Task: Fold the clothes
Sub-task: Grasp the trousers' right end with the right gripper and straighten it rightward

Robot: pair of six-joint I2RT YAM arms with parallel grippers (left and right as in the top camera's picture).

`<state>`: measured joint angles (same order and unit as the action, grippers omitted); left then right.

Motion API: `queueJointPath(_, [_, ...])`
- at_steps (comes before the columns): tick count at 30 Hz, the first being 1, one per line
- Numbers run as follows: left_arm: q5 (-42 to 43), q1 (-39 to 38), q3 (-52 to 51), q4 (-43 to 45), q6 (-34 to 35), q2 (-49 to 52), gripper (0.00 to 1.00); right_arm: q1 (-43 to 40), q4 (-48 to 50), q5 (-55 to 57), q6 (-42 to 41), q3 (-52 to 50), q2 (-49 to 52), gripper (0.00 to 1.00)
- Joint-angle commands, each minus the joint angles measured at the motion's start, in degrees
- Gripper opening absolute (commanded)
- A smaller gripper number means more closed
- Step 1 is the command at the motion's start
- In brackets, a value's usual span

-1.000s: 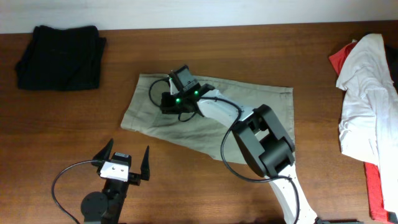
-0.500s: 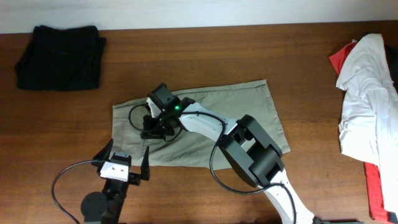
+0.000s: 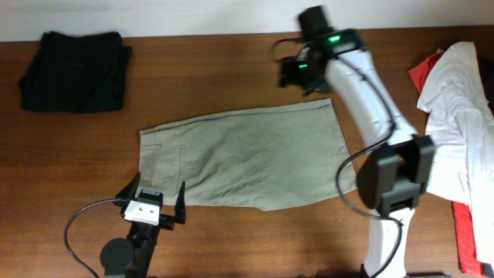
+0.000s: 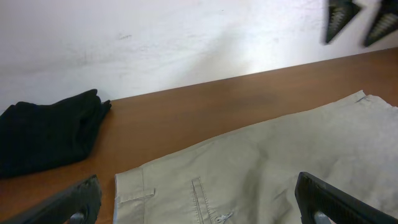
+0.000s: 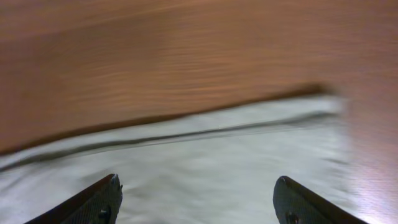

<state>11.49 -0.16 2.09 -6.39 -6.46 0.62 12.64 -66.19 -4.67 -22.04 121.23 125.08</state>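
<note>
The tan trousers (image 3: pixel 247 158) lay spread out flat in the middle of the brown table (image 3: pixel 231 69), with the pocket end on the left side. The left fingers (image 4: pixel 336 200) were raised at the near edge of the trousers. They were wide apart and held nothing. The right fingers (image 5: pixel 87 202) were up by the far right corner of the trousers, over the hem and the bare wood next to it. They were wide apart too, with nothing between them, and the picture from that arm was blurry. A black garment (image 3: pixel 73 59) lay folded at the far left corner of the table, well away from the trousers. At the right edge of the table a white garment (image 3: pixel 455 108) lay in a heap on top of a red garment (image 3: pixel 423 71).
</note>
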Motion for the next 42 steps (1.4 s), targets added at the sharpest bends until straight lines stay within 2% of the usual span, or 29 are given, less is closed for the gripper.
queueJointPath(1, [-0.39, 0.39, -0.33, -0.02, -0.76, -0.22, 0.99, -6.56, -3.04, 3.45, 1.07, 1.05, -5.86, 0.81])
queueJointPath(5, [-0.39, 0.39, -0.33, -0.02, -0.76, -0.22, 0.99, -11.26, -8.98, 8.04, 1.07, 1.05, -13.68, 0.83])
queueJointPath(9, [-0.39, 0.39, -0.33, -0.02, -0.76, -0.22, 0.99, -14.36, -18.21, 9.64, 7.19, -0.13, -15.26, 0.99])
queueJointPath(10, [-0.39, 0.39, -0.33, -0.02, -0.76, -0.22, 0.99, -14.62, -19.02, 9.66, 8.63, -1.6, -15.06, 0.99])
queueJointPath(13, [-0.39, 0.39, -0.33, -0.02, -0.76, -0.22, 0.99, -14.64, -17.07, 9.49, 9.66, -10.16, -15.04, 0.99])
queueJointPath(16, [-0.39, 0.39, -0.33, -0.02, -0.76, -0.22, 0.99, -14.64, -8.7, 8.72, 10.69, -22.56, -15.04, 1.0])
queueJointPath(19, [-0.39, 0.39, -0.33, -0.02, -0.76, -0.22, 0.99, -14.64, 0.63, 3.04, 11.85, -33.53, -15.02, 0.85])
queueJointPath(22, [-0.39, 0.39, -0.33, -0.02, -0.76, -0.22, 0.99, -14.64, 9.55, -5.22, 19.21, -41.29, -15.04, 0.84])
queueJointPath(27, [-0.39, 0.39, -0.33, -0.02, -0.76, -0.22, 0.99, -14.64, 20.59, -5.64, 20.37, -49.4, -14.99, 0.81])
queueJointPath(30, [-0.39, 0.39, -0.33, -0.02, -0.76, -0.22, 0.99, -14.64, 22.34, -5.62, 20.37, -50.53, -14.99, 0.7])
queueJointPath(34, [-0.39, 0.39, -0.33, -0.02, -0.76, -0.22, 0.99, -14.62, 23.37, -5.64, 20.31, -50.58, -14.97, 0.65])
queueJointPath(42, [-0.39, 0.39, -0.33, -0.02, -0.76, -0.22, 0.99, -14.56, 24.09, -5.27, 20.33, -50.58, -12.28, 0.64])
